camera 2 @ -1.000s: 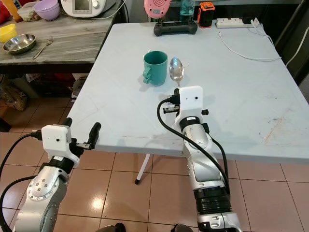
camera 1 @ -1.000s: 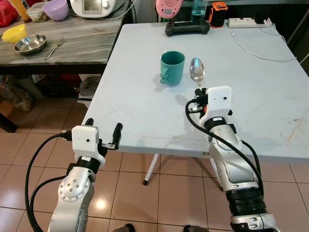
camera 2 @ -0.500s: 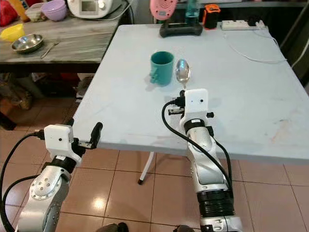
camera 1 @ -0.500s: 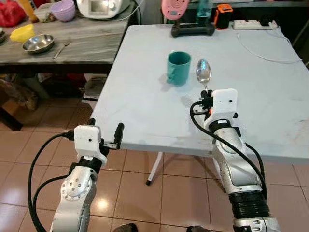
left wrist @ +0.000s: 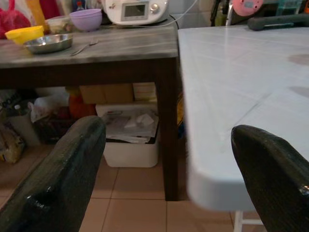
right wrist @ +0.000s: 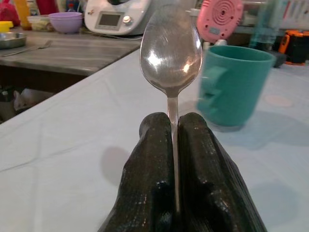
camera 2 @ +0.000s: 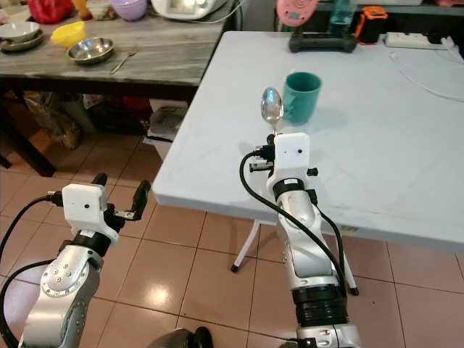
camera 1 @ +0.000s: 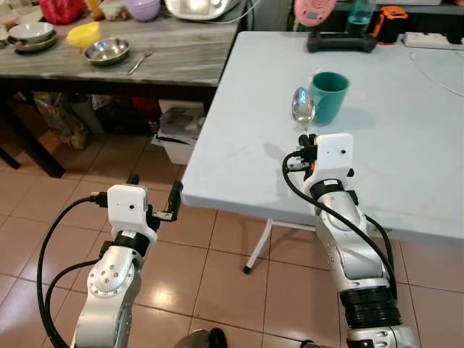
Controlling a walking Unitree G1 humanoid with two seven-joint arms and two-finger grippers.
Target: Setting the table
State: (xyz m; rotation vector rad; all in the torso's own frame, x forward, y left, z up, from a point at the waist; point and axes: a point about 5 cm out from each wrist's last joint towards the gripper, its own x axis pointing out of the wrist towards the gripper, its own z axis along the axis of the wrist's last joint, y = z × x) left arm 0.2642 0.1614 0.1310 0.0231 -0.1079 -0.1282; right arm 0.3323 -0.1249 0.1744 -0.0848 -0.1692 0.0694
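The spoon (right wrist: 171,48) stands bowl-up over the near part of the white table (camera 1: 406,145), its handle pinched between the closed fingers of the right gripper (right wrist: 175,126). Just past it, a little to the right, sits a teal mug (camera 1: 328,96) on the tabletop. Further back lie a black controller (camera 1: 341,41) and a white power strip (camera 1: 433,39). The left gripper (camera 1: 154,197) hangs off the table's near corner over the tiled floor, fingers spread apart and holding nothing. To the left, a wooden side table (camera 1: 145,69) carries a steel bowl (camera 1: 106,51), a fork (camera 1: 139,62) and a yellow bowl (camera 1: 83,33).
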